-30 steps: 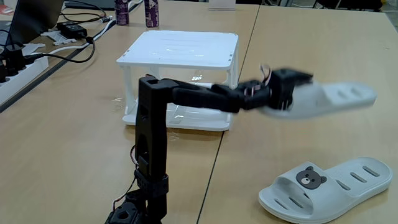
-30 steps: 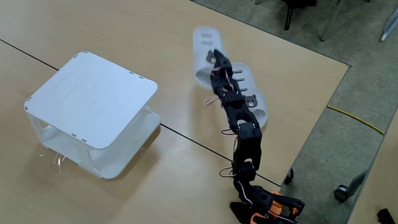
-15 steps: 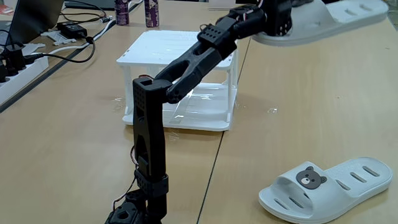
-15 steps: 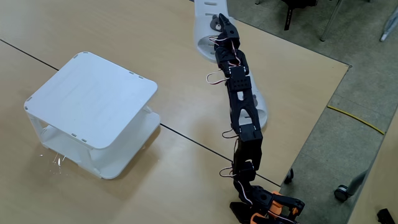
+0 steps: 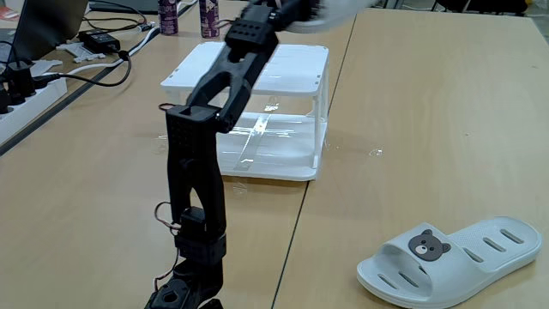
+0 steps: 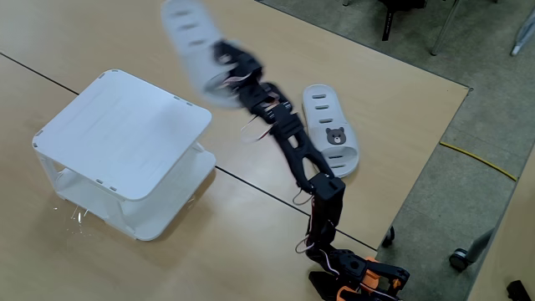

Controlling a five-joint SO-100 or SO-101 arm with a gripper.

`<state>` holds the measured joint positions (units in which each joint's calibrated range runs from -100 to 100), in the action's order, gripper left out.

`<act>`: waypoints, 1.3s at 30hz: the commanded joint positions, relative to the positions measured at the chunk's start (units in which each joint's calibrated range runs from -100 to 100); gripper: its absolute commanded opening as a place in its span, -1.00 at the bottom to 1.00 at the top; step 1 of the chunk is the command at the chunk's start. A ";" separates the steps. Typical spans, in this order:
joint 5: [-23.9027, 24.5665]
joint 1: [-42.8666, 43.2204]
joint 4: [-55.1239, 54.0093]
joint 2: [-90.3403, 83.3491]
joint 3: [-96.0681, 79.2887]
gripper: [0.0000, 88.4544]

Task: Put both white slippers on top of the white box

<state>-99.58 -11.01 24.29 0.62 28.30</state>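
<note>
One white slipper [image 6: 191, 43] hangs blurred in the air, with my gripper [image 6: 221, 68] shut on its strap end. In a fixed view it hovers beside the far right corner of the white box [image 6: 125, 134]. The other fixed view shows the gripper [image 5: 310, 10] at the top edge, the held slipper [image 5: 343, 7] a pale blur above the box's back edge [image 5: 257, 64]. The second white slipper [image 5: 450, 262], with a bear-face badge, lies flat on the table at the front right; in the other fixed view this slipper [image 6: 330, 130] lies right of the arm.
Cables, a power strip [image 5: 26, 94] and a laptop [image 5: 43, 26] sit on the left table. Two purple bottles [image 5: 189, 17] stand behind the box. A seam between tables [image 5: 296, 232] runs past the box. The table's edge [image 6: 435, 142] drops off at the right.
The arm has swung up and to the left with the slipper, from beside the box toward the space above its far side. The slipper on the table has not moved.
</note>
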 commanded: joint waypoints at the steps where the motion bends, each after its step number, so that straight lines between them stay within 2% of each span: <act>1: -0.42 12.74 -0.13 -7.48 4.49 -0.98; 5: -0.42 21.95 -0.13 -7.48 4.49 -0.98; 10: -0.42 27.05 -0.13 -7.48 4.49 -0.98; 16: -0.42 26.97 -0.22 -6.63 4.31 -0.98; 27: -0.42 26.23 -1.00 6.07 5.39 -0.98; 39: -0.42 22.94 -1.00 30.81 33.18 -0.98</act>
<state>-99.58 12.51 24.29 30.97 50.04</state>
